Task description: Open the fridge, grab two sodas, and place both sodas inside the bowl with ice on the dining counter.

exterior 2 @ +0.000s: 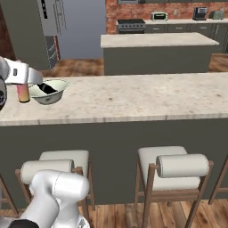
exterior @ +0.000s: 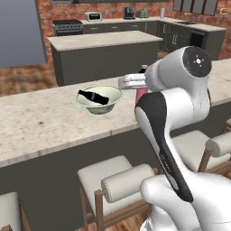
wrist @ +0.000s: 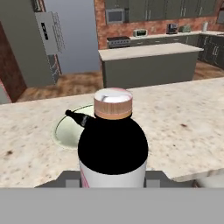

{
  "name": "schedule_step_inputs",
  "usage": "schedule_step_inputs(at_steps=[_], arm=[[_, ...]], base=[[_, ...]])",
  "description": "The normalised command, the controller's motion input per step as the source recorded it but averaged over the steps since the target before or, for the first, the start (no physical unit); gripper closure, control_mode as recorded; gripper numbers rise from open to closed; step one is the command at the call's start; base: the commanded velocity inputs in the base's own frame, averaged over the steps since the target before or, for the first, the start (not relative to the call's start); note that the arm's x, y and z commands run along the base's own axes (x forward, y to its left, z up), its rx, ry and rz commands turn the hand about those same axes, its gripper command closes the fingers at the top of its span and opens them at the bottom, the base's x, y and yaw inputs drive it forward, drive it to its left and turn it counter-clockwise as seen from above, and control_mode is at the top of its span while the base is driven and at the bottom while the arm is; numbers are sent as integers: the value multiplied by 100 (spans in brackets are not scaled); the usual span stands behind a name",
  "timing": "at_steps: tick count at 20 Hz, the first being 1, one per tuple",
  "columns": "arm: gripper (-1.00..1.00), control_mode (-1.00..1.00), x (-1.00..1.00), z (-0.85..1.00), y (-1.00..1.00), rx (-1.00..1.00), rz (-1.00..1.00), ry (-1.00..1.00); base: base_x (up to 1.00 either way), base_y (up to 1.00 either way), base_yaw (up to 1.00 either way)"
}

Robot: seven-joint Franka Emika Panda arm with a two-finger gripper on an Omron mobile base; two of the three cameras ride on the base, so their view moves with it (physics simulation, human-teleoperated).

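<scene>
My gripper [wrist: 112, 180] is shut on a soda [wrist: 113, 144], a bottle with a black shoulder, a pinkish cap and a pale pink body. That soda [exterior: 141, 93] hangs upright over the dining counter [exterior: 45, 122], just beside the bowl [exterior: 100, 106], half hidden by my arm. The pale bowl [exterior 2: 57, 95] holds the other soda [exterior 2: 44, 89], a dark one lying on its side. From the hand, the bowl [wrist: 60, 132] and dark soda [wrist: 77, 118] sit just behind the held bottle. The grey fridge [wrist: 24, 48] stands far back, one door swung open.
Cushioned stools [exterior: 118, 181] [exterior 2: 174, 167] line the near side of the dining counter [exterior 2: 133, 98]. A shorter island [exterior: 103, 41] stands beyond it. Back counters with a stove and small appliances [exterior 2: 158, 17] run along the brick wall.
</scene>
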Motion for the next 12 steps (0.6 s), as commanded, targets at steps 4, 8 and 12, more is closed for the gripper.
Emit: schedule_step_inputs(at_steps=[4,8,12], arm=[[100,-100,42,34,19,0,0,19],[100,-100,44,-5,12,0,0,22],[100,-100,27,-26,11,-2,0,12]], base=[[0,0,0],[0,0,0],[0,0,0]])
